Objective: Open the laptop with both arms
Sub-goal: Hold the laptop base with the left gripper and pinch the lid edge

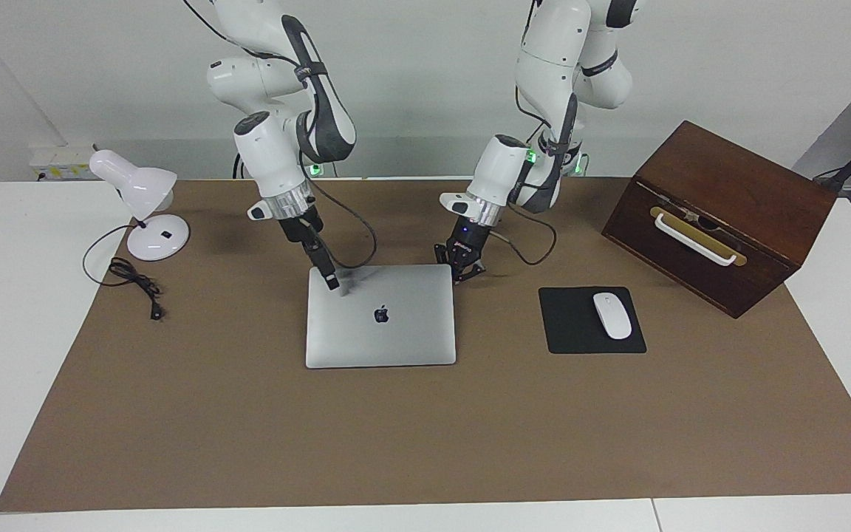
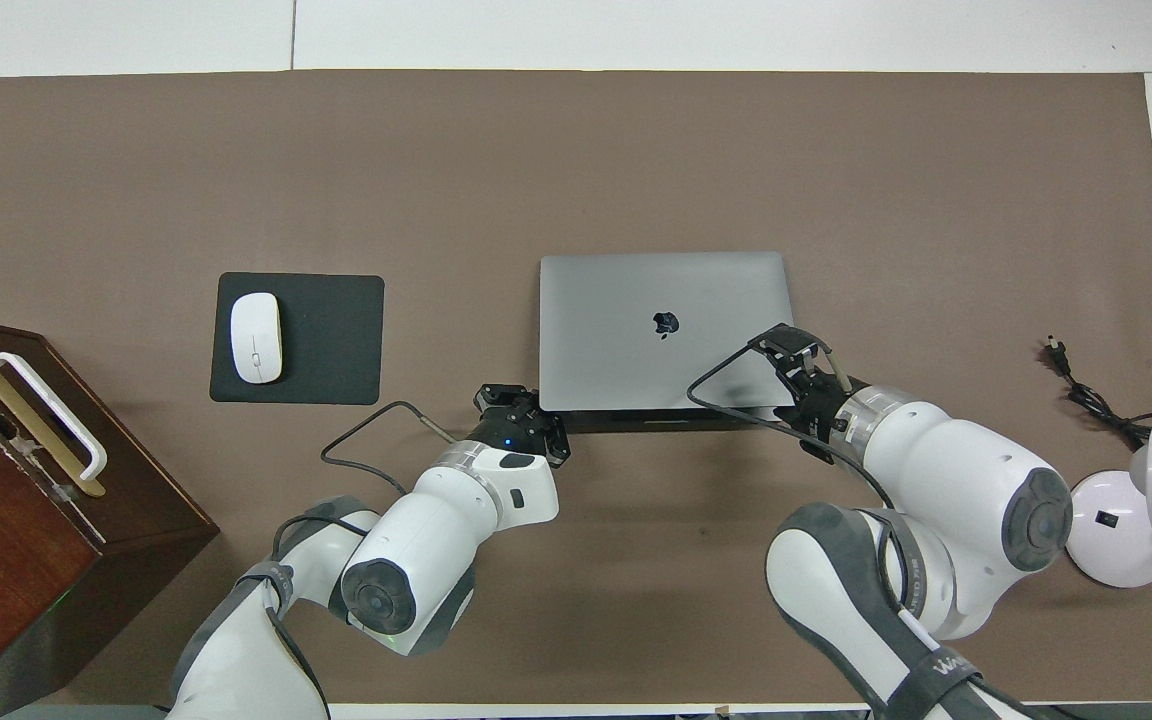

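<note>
A: Laptop (image 1: 380, 315) lies slightly open on the desk (image 1: 411, 436), its robot-side corners under both sets of jaws.
B: Left gripper (image 1: 457, 275) pressed together at one corner; right gripper (image 1: 332, 281) on the lid, state unclear.

The laptop (image 1: 380, 316) (image 2: 664, 330) was a slim silver-grey rectangle with a dark apple logo in the middle of its lid. It lay flat on the brown mat near the middle of the table, its lid slightly raised on the robots' side. Its edges ran square to the edges of the mat. A dark strip showed along the edge nearest the robots in the overhead view. In the facing view the apple logo stood upright, its top toward the robots.
</note>
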